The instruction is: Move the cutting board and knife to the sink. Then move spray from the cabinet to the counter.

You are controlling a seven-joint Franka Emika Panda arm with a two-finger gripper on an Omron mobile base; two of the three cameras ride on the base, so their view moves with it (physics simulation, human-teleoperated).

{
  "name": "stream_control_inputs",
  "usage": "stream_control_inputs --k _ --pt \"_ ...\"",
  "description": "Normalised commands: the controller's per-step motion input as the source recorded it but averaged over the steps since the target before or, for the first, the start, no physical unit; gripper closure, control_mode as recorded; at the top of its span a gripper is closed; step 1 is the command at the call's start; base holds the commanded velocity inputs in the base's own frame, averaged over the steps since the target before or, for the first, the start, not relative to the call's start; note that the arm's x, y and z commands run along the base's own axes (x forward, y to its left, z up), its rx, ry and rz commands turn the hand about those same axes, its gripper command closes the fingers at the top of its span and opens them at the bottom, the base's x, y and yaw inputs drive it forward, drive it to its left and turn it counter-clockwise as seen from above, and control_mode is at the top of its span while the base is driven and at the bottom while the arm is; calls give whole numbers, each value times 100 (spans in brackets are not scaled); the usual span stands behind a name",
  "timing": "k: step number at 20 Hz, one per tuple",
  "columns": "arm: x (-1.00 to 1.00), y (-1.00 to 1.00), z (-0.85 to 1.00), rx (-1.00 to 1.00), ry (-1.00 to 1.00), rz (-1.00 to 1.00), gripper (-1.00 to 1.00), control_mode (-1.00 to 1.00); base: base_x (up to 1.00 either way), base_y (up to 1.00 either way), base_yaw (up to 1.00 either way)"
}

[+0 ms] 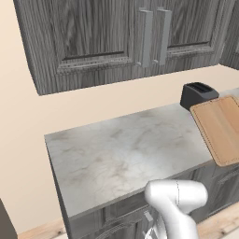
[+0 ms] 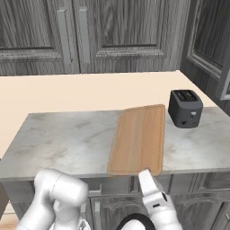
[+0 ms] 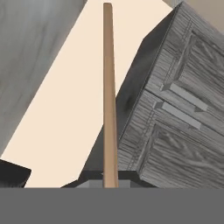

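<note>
A: Kitchen corner: a marbled worktop (image 2: 67, 143) over dark base units, with the cabinet (image 1: 98, 37) hung above and its doors shut. What stage is shown?

B: An early one. The board (image 2: 139, 139) is seen gripped at its near edge by the claw (image 2: 144, 173), which is clenched on it; in the hand view the board (image 3: 109, 100) runs edge-on straight out from between the fingers. It is judged raised clear of the worktop. The knife, the sink and the spray cannot be made out, so nothing is judged delivered.

A: And room for movement?

B: The board's near edge overhangs the worktop front. A toaster (image 2: 185, 108) stands just beside its far right corner; the left of the worktop offers wide bare stone. Height is limited by the cabinet.
</note>
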Motion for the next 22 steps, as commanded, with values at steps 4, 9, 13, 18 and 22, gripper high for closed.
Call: stream_control_inputs --k 4,9,13,18,22 --pt "-60 82 26 -16 0 13 100 -100 0 0 0" --pt "-29 77 33 -15 0 11 100 -100 0 0 0" --pt "-1 40 56 -6 -1 1 100 -100 0 0 0" --pt "0 12 62 0 0 0 100 -100 0 0 0" --pt "0 0 0 0 0 0 100 -100 0 0 0"
